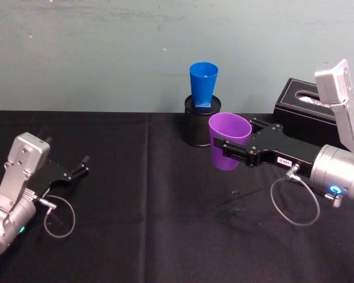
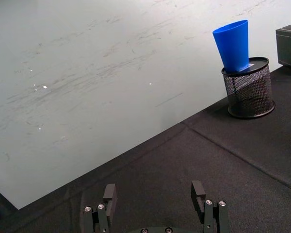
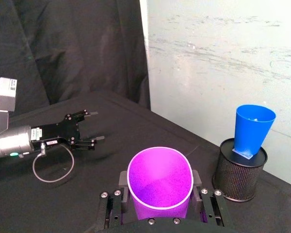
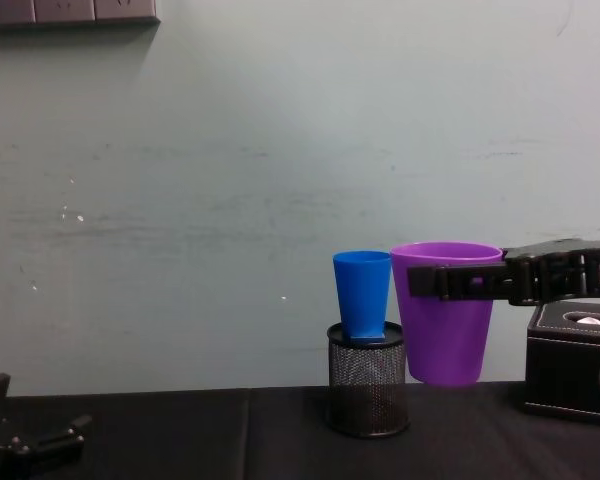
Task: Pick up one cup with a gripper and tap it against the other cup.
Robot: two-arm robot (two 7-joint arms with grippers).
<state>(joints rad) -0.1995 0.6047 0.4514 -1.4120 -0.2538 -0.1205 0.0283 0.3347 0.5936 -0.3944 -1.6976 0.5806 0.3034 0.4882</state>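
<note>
As the head sees it: the right gripper (image 1: 231, 144) is clamped across the purple cup (image 1: 229, 132), which is upright and right of centre. The blue cup (image 1: 203, 82) stands farther back on a mesh holder (image 1: 196, 127). The left gripper (image 1: 82, 165) is parked near left over the table (image 1: 135, 236).
As the left wrist sees it: its fingers (image 2: 110, 194) are spread apart with nothing between them.
As the right wrist sees it: a clear gap separates the purple cup from the holder and the blue cup.
As the chest sees it: the purple cup hangs off the table, just right of the blue cup, with their rims near level.
Step in hand: the pickup looks done, and the carry toward the tap is at a halt.
Next move: likely a short, gentle push far and left, since the perched blue cup could topple.
</note>
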